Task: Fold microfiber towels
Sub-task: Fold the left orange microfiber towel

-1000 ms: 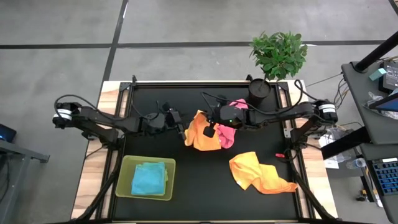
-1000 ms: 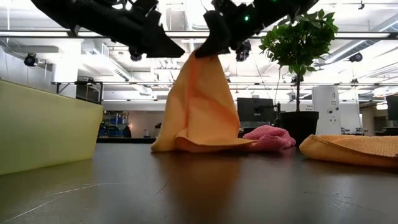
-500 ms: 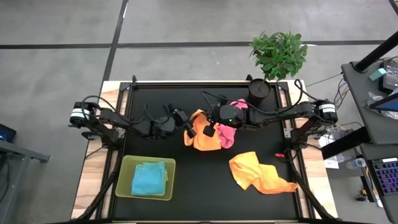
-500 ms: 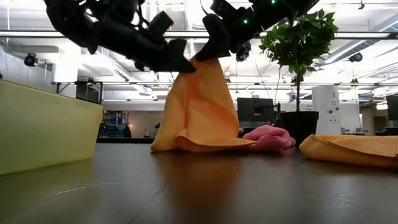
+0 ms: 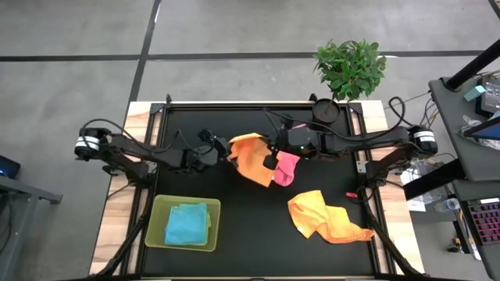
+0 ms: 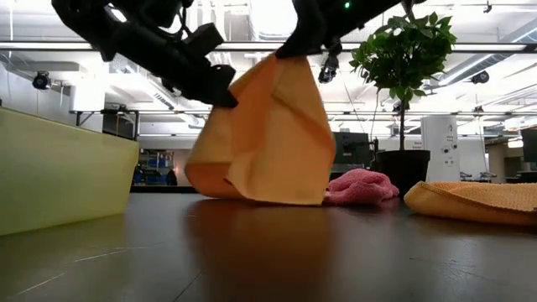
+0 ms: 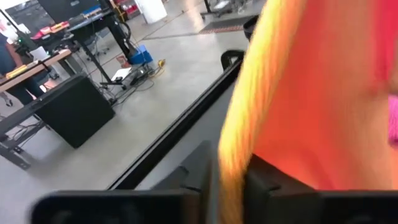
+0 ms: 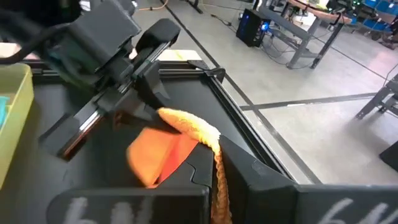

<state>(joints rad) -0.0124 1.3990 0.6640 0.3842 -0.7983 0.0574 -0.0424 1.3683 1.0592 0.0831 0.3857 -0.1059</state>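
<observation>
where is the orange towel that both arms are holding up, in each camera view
High view: orange towel at table centre, between both grippers.
Low view: hangs centre, lower edge on the table.
Left wrist view: fills the right side.
Right wrist view: low centre.
Shared landmark: pink towel, beside it.

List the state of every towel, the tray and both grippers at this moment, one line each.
Orange towel: lifted, stretched between both grippers, lower edge on the table.
Pink towel: crumpled on the table.
Second orange towel: crumpled on the table, untouched.
Blue towel: folded, in the tray.
Green tray: holds the blue towel.
Left gripper: shut on the orange towel.
Right gripper: shut on the orange towel.
</observation>
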